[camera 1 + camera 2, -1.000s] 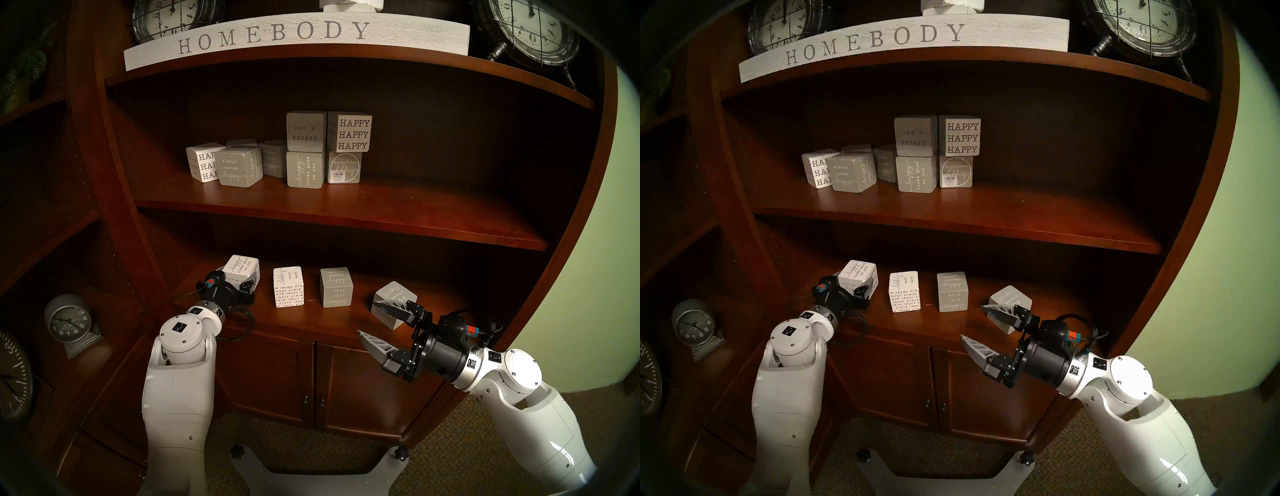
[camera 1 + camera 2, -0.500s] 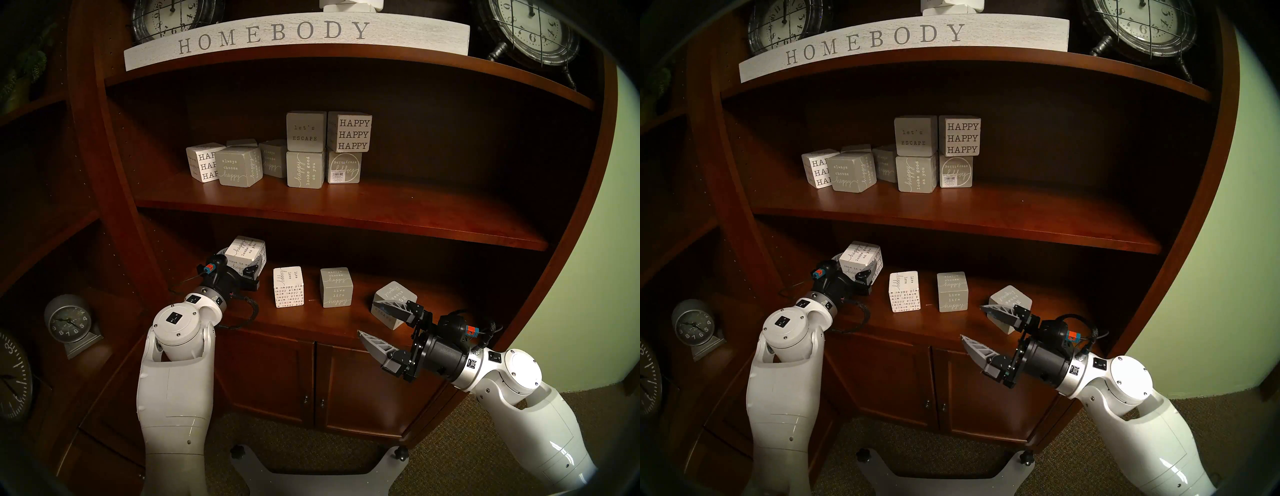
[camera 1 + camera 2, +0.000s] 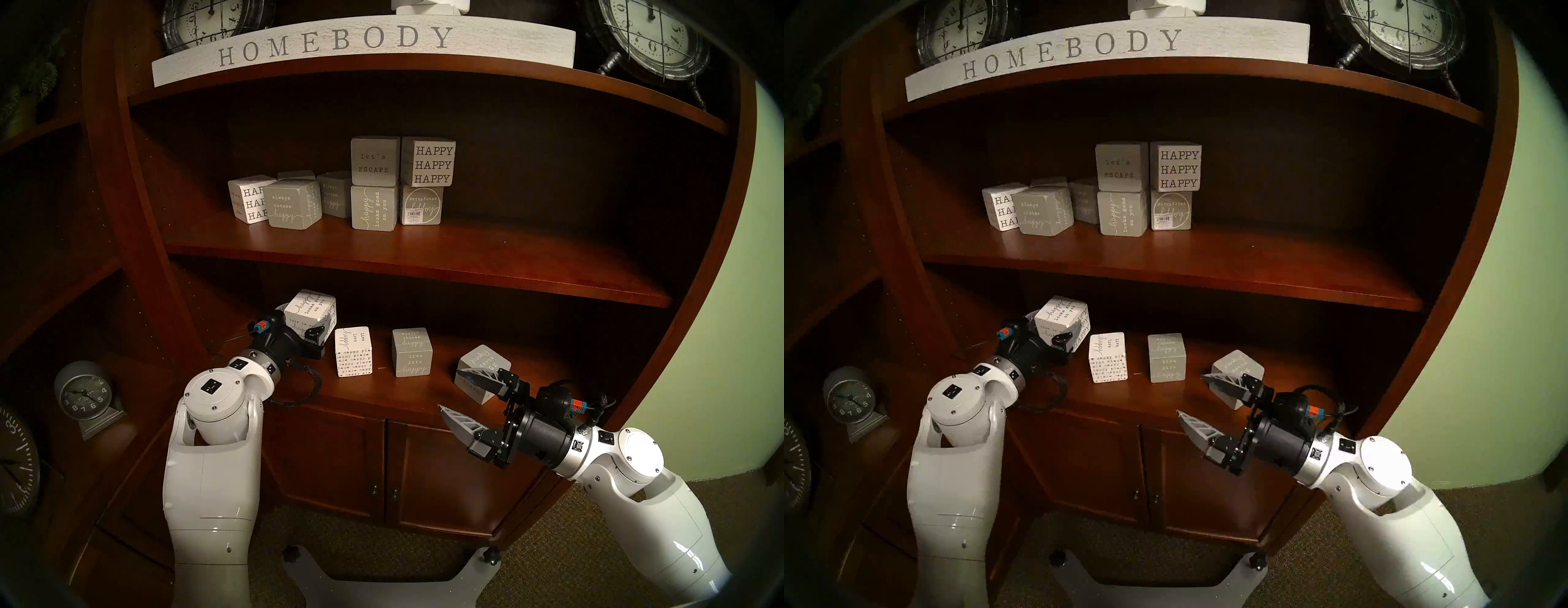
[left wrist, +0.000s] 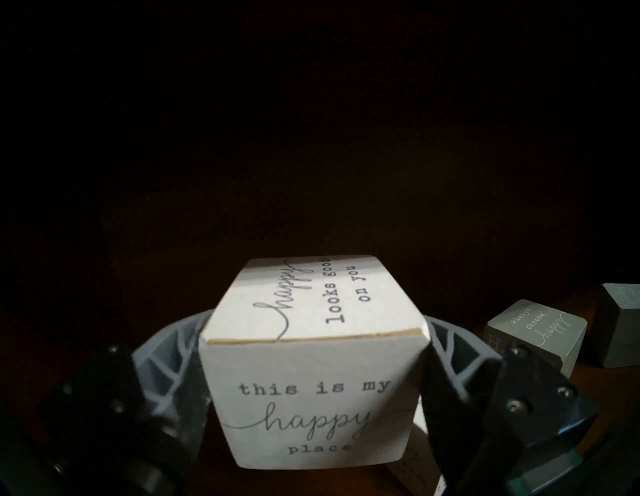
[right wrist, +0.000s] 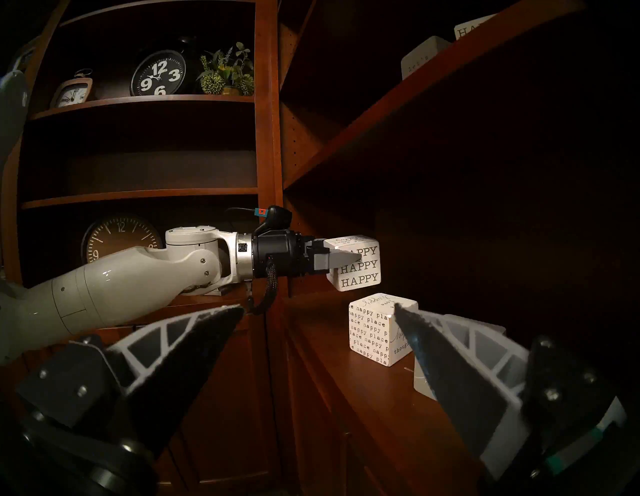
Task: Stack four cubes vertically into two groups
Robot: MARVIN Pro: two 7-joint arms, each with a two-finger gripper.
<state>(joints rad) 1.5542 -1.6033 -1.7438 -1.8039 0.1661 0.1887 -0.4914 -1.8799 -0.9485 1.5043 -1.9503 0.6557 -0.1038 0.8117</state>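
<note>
At far left we see the left gripper clamped on the white "this is my happy place" cube, now carried higher and further right than a second ago, clear of the lower shelf and just up-left of the white all-over "happy place" cube. In the left wrist view its fingers press the cube's two sides. The three other cubes have not moved. Reading rightward along the lower shelf, we find the "happy place" cube standing upright, then the grey "live life happy" cube beside it but apart, then a tilted grey cube partly hidden by the right gripper. That gripper has kept its place, jaws spread wide and holding nothing. The middle shelf holds further lettered cubes, two pairs of them stacked.
</note>
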